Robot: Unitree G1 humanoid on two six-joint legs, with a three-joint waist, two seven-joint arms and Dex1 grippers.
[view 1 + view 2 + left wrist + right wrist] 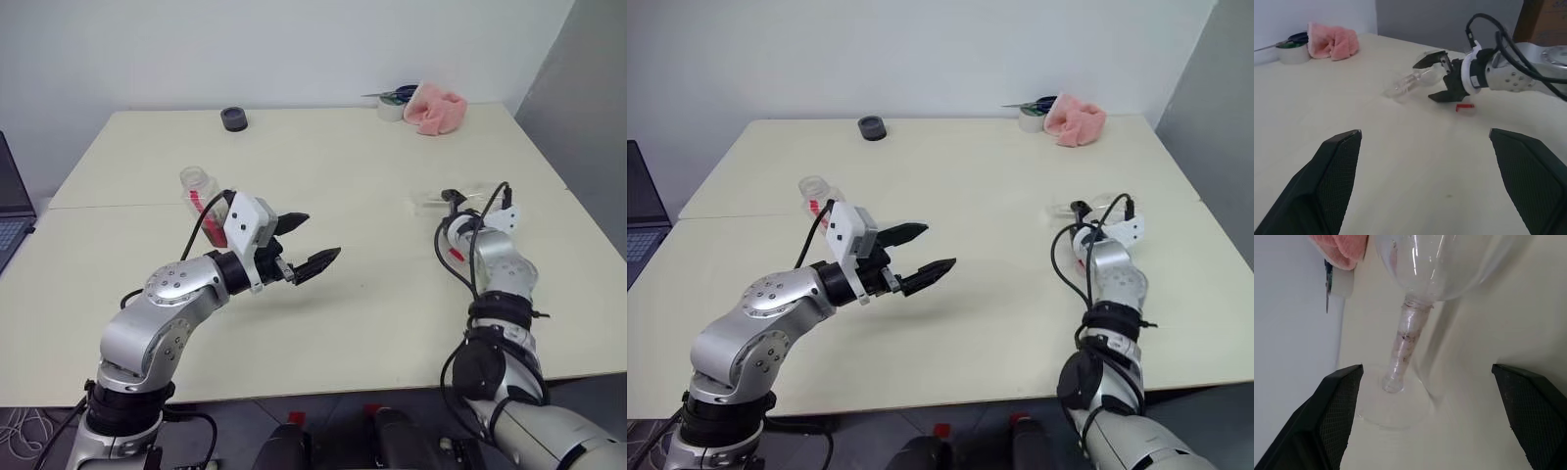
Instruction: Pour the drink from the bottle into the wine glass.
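1. We see the bench (pixel 323 323) carrying everything; we place things from the wine glass (pixel 1413 83), which lies on its side at the bench's right part.
2. The left hand (pixel 306 245) hangs wide open above the bench, well apart from the wine glass, holding nothing.
3. The right hand (pixel 1435 78) sits wide open close to the wine glass, its fingers (pixel 1339 401) still short of the stem; we see no grip.
4. The bottle (pixel 199 190) stands well left of the wine glass, behind the left hand. We judge it light, slightly squeezable; hold its flat sides mid-body.
5. The wine glass looks fragile, smooth and slippery; we would grip the stem gently.
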